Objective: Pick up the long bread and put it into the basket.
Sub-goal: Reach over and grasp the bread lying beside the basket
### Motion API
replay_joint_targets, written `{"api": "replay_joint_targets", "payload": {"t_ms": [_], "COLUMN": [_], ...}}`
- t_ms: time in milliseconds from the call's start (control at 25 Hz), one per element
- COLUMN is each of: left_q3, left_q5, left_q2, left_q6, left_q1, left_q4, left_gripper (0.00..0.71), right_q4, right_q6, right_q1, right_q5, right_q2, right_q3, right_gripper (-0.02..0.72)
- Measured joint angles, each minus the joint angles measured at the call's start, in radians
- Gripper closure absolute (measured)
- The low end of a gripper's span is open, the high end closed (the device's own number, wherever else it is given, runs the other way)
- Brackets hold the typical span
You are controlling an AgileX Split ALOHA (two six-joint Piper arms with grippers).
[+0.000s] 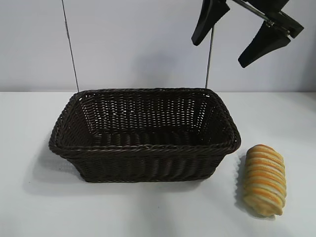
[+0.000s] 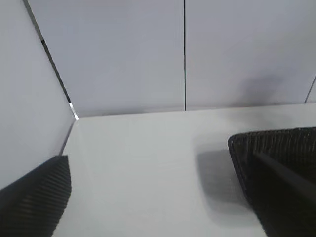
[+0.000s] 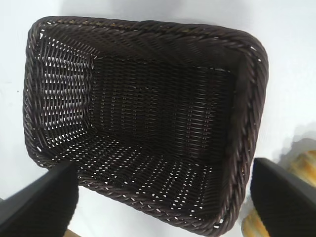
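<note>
Only exterior view shows long bread point(image 1: 264, 180) whole.

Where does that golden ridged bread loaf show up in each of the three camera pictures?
Exterior view: the golden ridged bread loaf lies on the table at lower right, beside the basket.
Left wrist view: not in it.
Right wrist view: slivers at the lower right edge.
Shared landmark: the dark-brown woven wicker basket.

Long bread point(image 1: 264, 180): oblong golden-yellow loaf, orange-brown crosswise ridges, lies flat on white table, just beside basket's right end, not touching.
Basket point(image 1: 143, 150): large rectangular dark-brown wicker, sloping sides, braided rim, upright at table centre, nothing inside.
</note>
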Motion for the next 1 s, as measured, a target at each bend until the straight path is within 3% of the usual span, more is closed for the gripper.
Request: {"api": "replay_joint_targets", "payload": {"t_ms": [160, 440, 640, 1000], "left_q3": [0.135, 0.294, 0.364, 0.367], "left_q5": [0.003, 0.013, 0.013, 0.012], "left_q2": [-0.118, -0.194, -0.197, -0.197], "left_q6": [0.0, 0.0, 0.0, 0.0], "left_q1": [0.0, 0.0, 0.0, -0.031], "left_q4": [0.0, 0.0, 0.0, -0.001], "left_gripper": [0.023, 0.023, 0.023, 0.023], "right_q4": [-0.061, -0.271, -0.415, -0.537], "right_q6": [0.004, 0.109, 0.187, 0.301], "right_q1": [0.0, 0.0, 0.0, 0.0], "right_q5": [0.037, 0.095, 0.19, 0.196], "right_q2": [-0.071, -0.265, -0.37, -0.501], "right_q3": [-0.005, -0.005, -0.006, 0.191], "right_gripper": [0.034, 0.041, 0.041, 0.041]}}
